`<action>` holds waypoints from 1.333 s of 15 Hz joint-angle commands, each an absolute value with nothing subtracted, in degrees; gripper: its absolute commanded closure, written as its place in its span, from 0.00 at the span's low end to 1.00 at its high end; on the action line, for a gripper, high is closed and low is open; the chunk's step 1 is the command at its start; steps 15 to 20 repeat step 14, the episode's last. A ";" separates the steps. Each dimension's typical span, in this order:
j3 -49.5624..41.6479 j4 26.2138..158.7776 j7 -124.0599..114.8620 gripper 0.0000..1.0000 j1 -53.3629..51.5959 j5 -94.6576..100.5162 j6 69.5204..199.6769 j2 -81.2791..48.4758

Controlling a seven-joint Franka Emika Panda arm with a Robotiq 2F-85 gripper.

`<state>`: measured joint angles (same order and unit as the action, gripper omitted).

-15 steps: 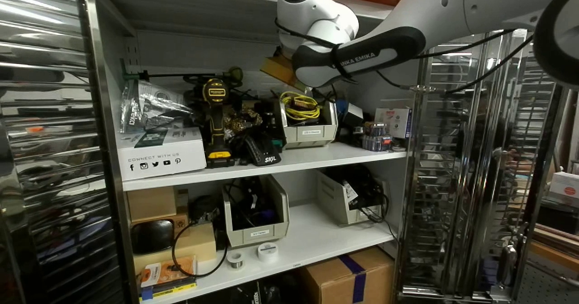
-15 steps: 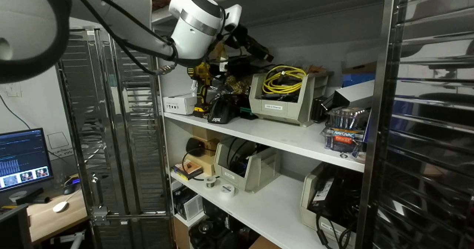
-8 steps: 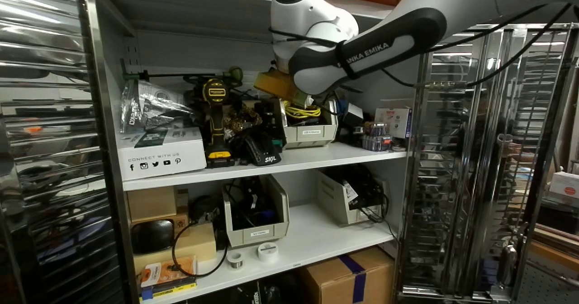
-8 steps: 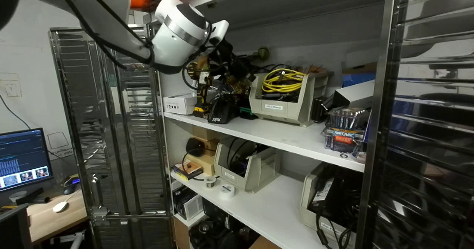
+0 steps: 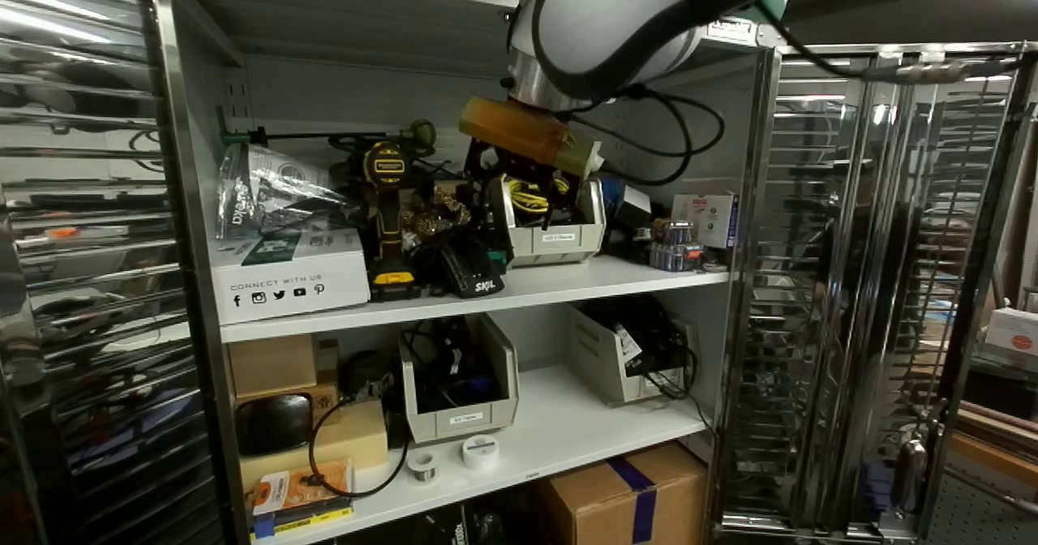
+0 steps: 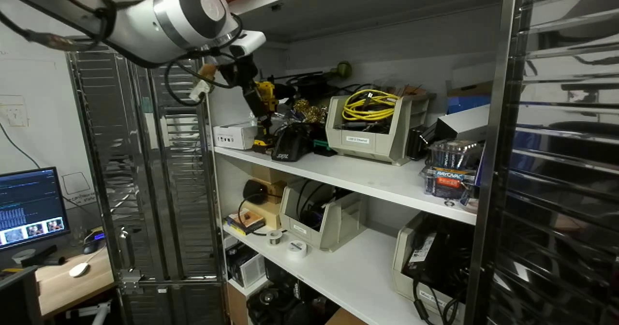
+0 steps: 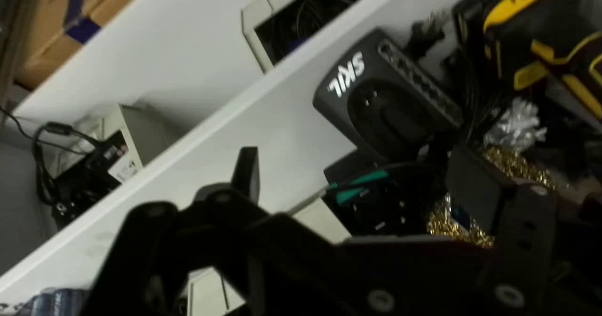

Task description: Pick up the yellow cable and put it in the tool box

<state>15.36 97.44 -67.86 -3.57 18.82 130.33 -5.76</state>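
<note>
The yellow cable [image 5: 529, 198] is a bright coil lying in a beige bin [image 5: 559, 245] on the upper shelf. In an exterior view the gripper's parts cover some of it; the coil [image 6: 370, 116] shows whole in its bin [image 6: 346, 150] in an exterior view. It does not show in the wrist view. I see no tool box that I can make out. My gripper [image 7: 362, 182] is open and empty, its fingers spread wide. In an exterior view the gripper [image 6: 258, 112] hangs in front of the shelf, left of the bin and apart from the cable.
A SKIL charger [image 7: 390, 104] and a black-and-yellow drill [image 5: 388, 204] stand left of the bin, beside a white carton [image 5: 292, 289]. Battery packs [image 6: 447, 170] sit to its right. Cable bins [image 5: 466, 422] stand on the lower shelf. A brown cardboard box [image 5: 632, 496] is below.
The arm has swung, and the gripper has moved lower, with its fingers now pointing more downward. The cable and bins have not moved.
</note>
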 commanded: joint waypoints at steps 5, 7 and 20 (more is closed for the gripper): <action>9.93 111.23 -38.63 0.00 -4.53 -12.87 106.67 16.40; 7.51 110.73 -31.98 0.00 -3.81 -16.36 95.82 20.37; 5.51 108.51 -27.40 0.00 -1.96 -15.93 84.53 22.27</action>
